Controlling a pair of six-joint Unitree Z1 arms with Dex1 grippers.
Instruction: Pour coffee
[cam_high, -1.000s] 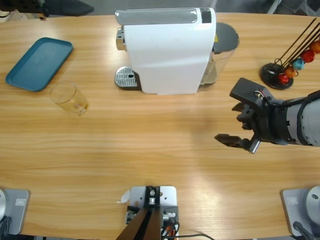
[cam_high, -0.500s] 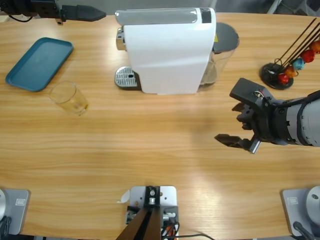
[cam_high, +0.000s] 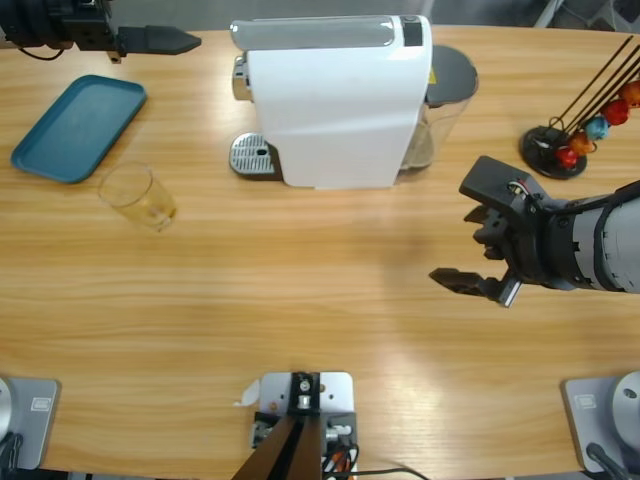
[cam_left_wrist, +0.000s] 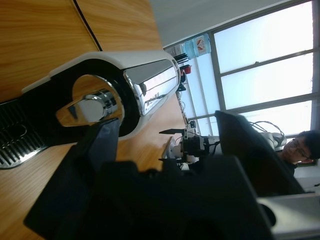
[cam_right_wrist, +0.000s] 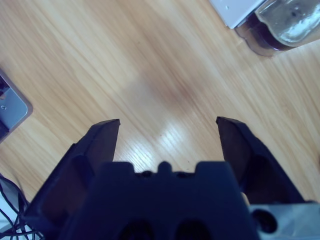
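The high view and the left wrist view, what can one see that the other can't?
Only the high view shows the blue tray, the empty glass, the capsule rack and the right gripper, jaws open over bare table.

Only the left wrist view shows the machine's shiny spout, bright windows and a person.

Both show the white coffee machine, its drip grate and the left gripper.

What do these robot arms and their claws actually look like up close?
The right arm is a thick silver-grey tube with a dark grey block at the wrist. Its gripper has a chunky black body and two black wedge-shaped jaws. The left gripper looks the same: black, with tapering jaws.
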